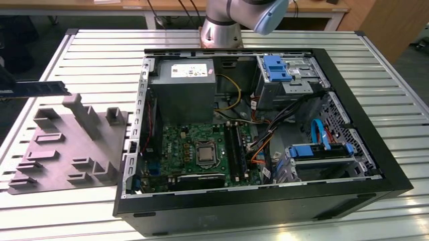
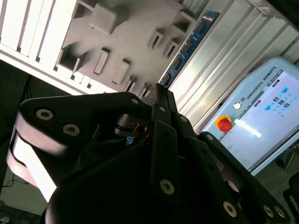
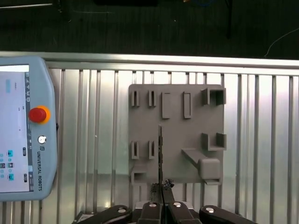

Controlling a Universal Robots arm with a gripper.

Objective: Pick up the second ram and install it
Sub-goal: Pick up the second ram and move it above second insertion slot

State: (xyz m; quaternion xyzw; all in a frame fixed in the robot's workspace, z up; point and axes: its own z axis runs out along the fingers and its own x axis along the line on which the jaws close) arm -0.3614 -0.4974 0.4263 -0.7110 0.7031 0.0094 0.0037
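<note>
The second ram [image 2: 189, 45] is a thin blue stick, and my gripper [image 3: 161, 187] is shut near the middle of it. In the first wrist view the ram [image 3: 160, 149] shows edge-on as a dark line above the grey moulded tray [image 3: 180, 140]. The exterior view has the ram [image 1: 41, 89] held level in the air at its far left, above the tray's [image 1: 67, 150] far corner. The green circuit board [image 1: 194, 145] with its long black slot strips [image 1: 234, 145] lies inside the open computer case [image 1: 268, 201], well to the exterior view's right of the ram.
A teach pendant [image 3: 21, 126] with a red stop button lies on the slatted metal table [image 1: 100, 50] beside the tray. Inside the case are a grey power box [image 1: 184, 90], loose cables and blue drive brackets [image 1: 276, 68]. The arm's base [image 1: 221, 30] stands behind the case.
</note>
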